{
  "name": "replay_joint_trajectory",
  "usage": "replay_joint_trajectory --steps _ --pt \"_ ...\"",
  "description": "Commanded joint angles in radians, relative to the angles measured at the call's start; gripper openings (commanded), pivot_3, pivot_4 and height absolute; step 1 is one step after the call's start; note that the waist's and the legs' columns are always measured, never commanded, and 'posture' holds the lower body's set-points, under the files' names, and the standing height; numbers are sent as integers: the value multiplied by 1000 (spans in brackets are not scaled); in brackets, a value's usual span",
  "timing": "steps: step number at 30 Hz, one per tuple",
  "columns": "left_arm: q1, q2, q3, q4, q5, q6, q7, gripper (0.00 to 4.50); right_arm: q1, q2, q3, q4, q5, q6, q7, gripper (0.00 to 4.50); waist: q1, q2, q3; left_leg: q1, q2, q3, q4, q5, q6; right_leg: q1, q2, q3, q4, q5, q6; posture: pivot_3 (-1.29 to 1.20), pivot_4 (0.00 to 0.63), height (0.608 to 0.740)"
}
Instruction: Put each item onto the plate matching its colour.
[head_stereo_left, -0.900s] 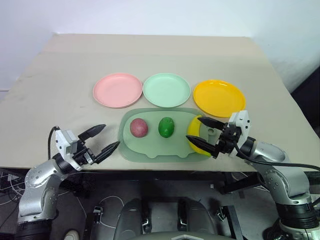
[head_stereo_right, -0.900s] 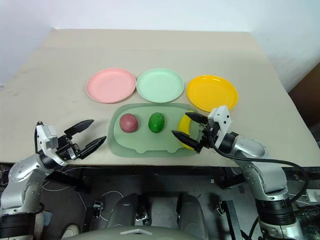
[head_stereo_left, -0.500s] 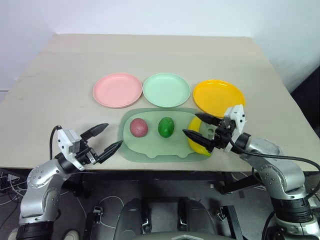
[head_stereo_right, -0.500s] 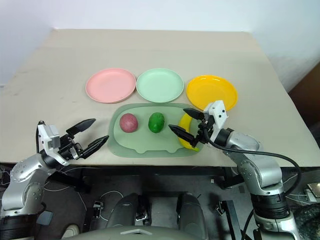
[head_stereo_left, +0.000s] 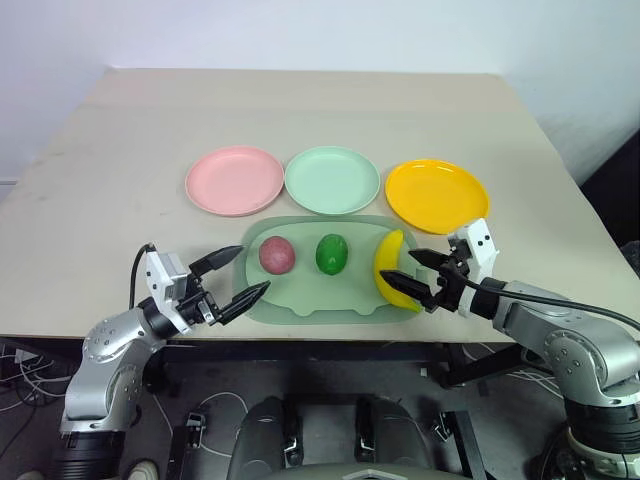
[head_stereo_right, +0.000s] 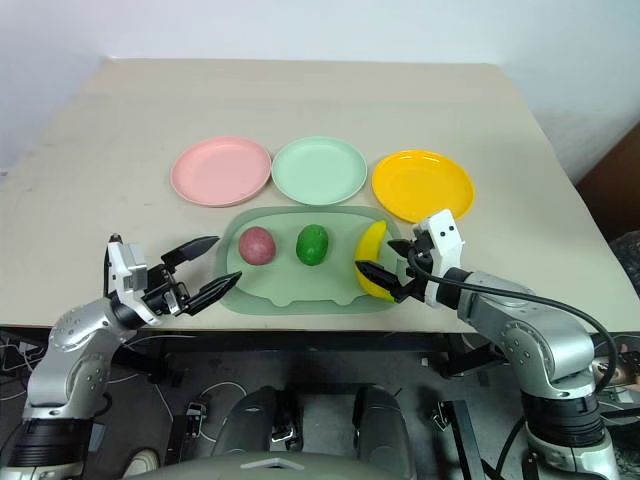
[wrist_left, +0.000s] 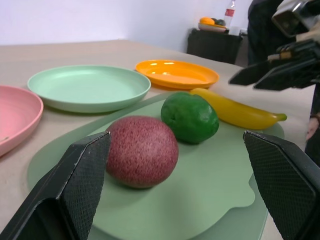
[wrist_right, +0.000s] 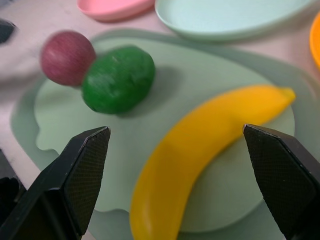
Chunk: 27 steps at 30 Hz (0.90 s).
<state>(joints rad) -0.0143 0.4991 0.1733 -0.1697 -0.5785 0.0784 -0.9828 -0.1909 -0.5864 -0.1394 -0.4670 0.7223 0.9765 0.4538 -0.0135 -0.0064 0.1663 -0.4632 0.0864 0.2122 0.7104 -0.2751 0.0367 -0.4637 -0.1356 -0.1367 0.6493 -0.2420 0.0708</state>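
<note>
Yellow banana (head_stereo_left: 391, 275), green lime (head_stereo_left: 332, 254) and red-purple oval (head_stereo_left: 277, 255) are all lying on the pale green tray (head_stereo_left: 310, 300).
Behind the tray, the pink plate (head_stereo_left: 235, 180), mint plate (head_stereo_left: 332, 179) and orange-yellow plate (head_stereo_left: 436, 195) are sitting in a row on the beige surface (head_stereo_left: 120, 130). Right end effector (head_stereo_left: 418, 279) is hovering beside the banana with fingers apart; left end effector (head_stereo_left: 236, 277) is hanging at the tray's left edge, fingers spread wide, gripping nothing.

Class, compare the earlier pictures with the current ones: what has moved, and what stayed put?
The left gripper moved right to the tray's left edge, open. The right gripper shifted slightly at the banana, open, holding nothing. The fruits and plates have not moved.
</note>
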Motion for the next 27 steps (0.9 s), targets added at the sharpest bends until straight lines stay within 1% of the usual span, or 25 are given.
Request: replay_joint_trajectory --steps 1,9,15,18,19,22,25,27 --pt "-24 7 6 -16 -7 -9 -7 4445 -18 11 -1 -20 8 41 -38 4500 0 0 0 0 0 0 0 0 0 0 0 0 0 0 0 0 150 695" --pt "-32 4 4 -35 -9 -1 0 4445 -46 37 50 21 7 128 -65 4500 -1 0 0 0 0 0 0 0 0 1 0 0 0 0 0 0 150 695" --pt "-42 6 6 -29 -4 -4 2 4445 -58 48 124 11 -40 113 -67 4500 -1 0 0 0 0 0 0 0 0 1 0 0 0 0 0 0 150 695" --pt "-46 9 9 -22 -4 -5 0 4500 -66 50 126 12 -56 100 -69 3934 -1 0 0 0 0 0 0 0 0 1 0 0 0 0 0 0 150 695" --pt "-47 10 9 -19 -3 -6 -1 4500 -68 50 125 14 -61 96 -68 3659 -1 0 0 0 0 0 0 0 0 1 0 0 0 0 0 0 150 695" --pt "-67 3 9 -5 -6 -6 3 4500 -82 44 118 14 -68 87 -58 2624 -1 0 0 0 0 0 0 0 0 0 0 0 0 0 0 0 150 695" --pt "-85 -2 4 -2 -6 -3 8 4500 -101 33 97 8 -62 99 -46 1697 -1 0 0 0 0 0 0 0 0 1 0 0 0 0 0 0 150 695" --pt "-89 -4 1 4 -2 -5 7 4500 -117 21 66 -11 -38 113 -33 1684 -1 0 0 0 0 0 0 0 0 1 0 0 0 0 0 0 150 695"
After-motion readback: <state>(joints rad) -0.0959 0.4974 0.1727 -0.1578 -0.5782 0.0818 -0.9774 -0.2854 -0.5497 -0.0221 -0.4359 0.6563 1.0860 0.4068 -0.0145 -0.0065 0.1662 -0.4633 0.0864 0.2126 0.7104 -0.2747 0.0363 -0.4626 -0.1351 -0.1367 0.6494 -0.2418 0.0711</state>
